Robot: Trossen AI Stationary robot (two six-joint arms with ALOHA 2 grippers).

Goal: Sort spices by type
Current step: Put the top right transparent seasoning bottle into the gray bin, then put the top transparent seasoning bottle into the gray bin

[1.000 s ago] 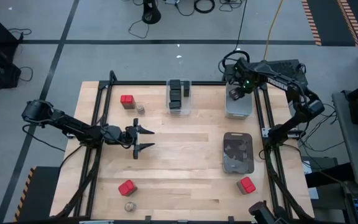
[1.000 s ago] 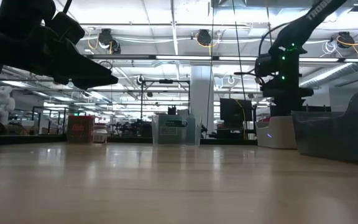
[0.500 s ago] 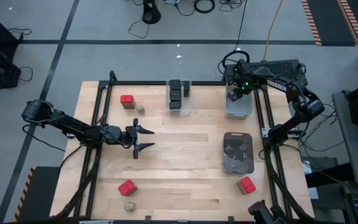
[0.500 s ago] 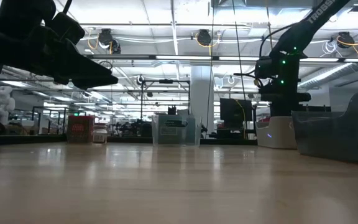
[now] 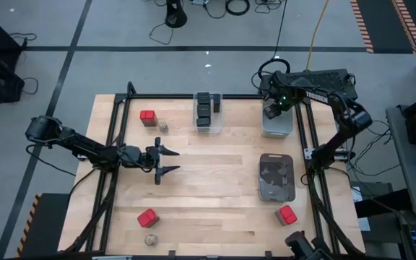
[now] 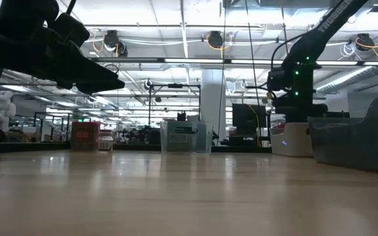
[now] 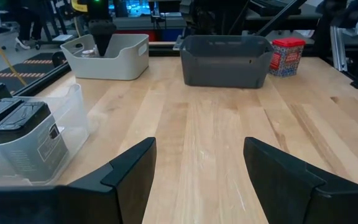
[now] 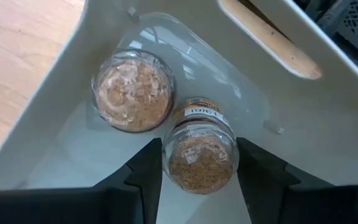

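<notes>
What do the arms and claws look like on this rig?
Both arms are black and jointed. The left claw has two tapered black fingers, flat-faced and angular. The right arm carries white lettering and a green light near its wrist, with black cable looped behind it.

spices (image 5: pixel 148 217) scattered; some binned

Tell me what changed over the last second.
Little: the right gripper, over the white bin, lowered slightly with a round jar between its fingers. The left gripper stayed open mid-table; loose spices didn't move.
</notes>
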